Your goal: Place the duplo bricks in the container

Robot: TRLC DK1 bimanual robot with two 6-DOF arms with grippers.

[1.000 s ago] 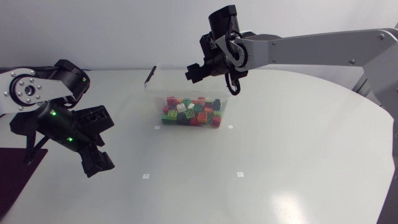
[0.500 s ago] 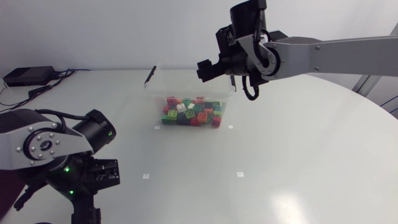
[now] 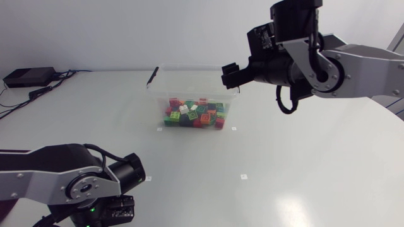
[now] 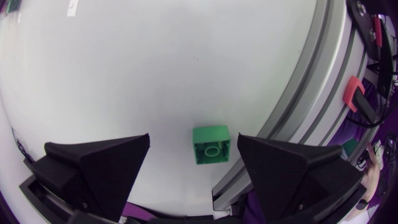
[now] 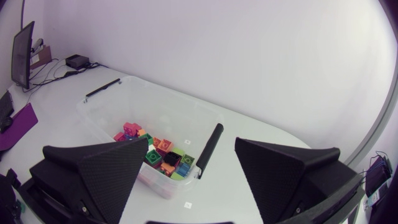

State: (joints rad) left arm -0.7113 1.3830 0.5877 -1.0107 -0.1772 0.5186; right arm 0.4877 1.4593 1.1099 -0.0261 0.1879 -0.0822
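Left end effector (image 4: pixel 193 138) spread around square green brick (image 4: pixel 211 144); right end effector (image 5: pixel 191 142) spread near clear container (image 5: pixel 177 115)

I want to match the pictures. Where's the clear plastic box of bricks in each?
Head view: clear plastic box mid-table, near the right gripper.
Left wrist view: just peeking in at the top left corner.
Right wrist view: ahead of the gripper.
Shared landmark: the white table.
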